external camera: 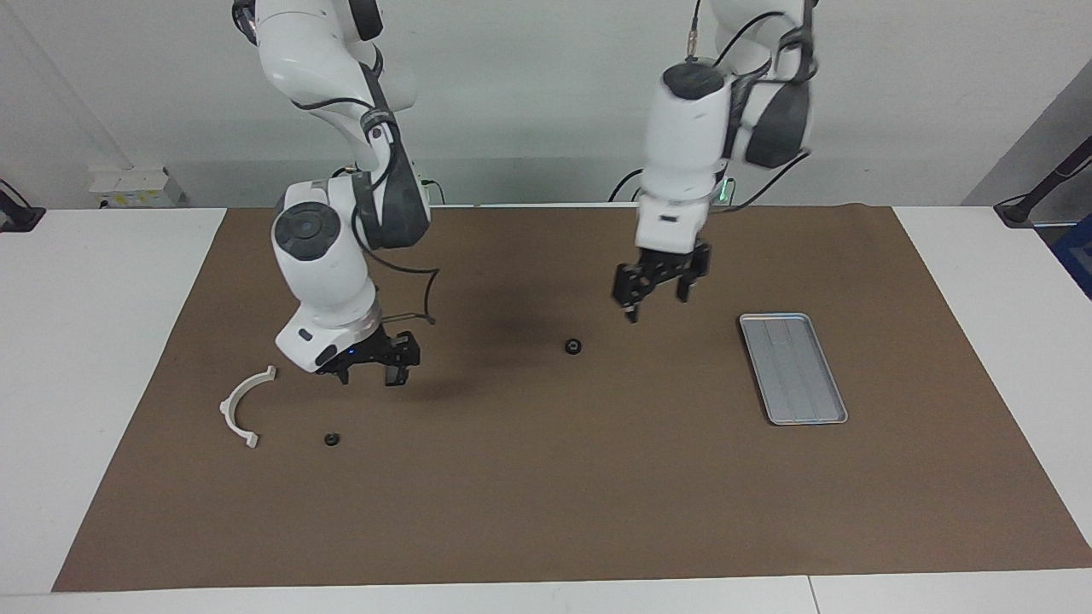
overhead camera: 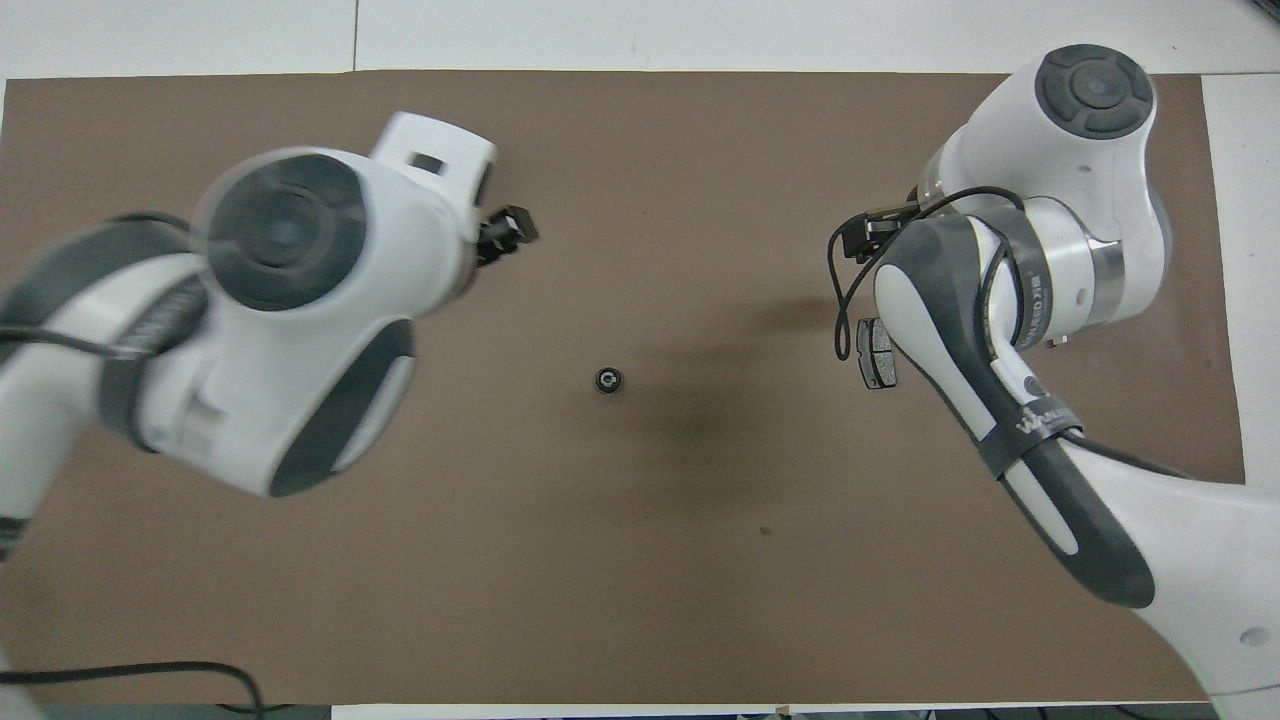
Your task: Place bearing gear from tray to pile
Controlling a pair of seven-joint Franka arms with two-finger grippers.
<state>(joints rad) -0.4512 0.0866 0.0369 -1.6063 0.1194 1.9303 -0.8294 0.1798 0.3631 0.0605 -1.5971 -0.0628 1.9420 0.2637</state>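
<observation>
A small black bearing gear (external camera: 573, 346) lies alone on the brown mat mid-table; it also shows in the overhead view (overhead camera: 607, 380). My left gripper (external camera: 657, 304) hangs open and empty above the mat between that gear and the empty silver tray (external camera: 792, 367); in the overhead view only its fingertips (overhead camera: 507, 230) show past the wrist. The pile lies toward the right arm's end: a white semicircular bracket (external camera: 243, 406), a second small black gear (external camera: 331, 440) and one visible brake pad (overhead camera: 877, 355). My right gripper (external camera: 375, 373) hangs open and empty above the pile.
The brown mat (external camera: 546, 512) covers most of the white table. In the overhead view my left arm hides the tray, and my right arm hides the bracket, the second gear and part of the brake pad.
</observation>
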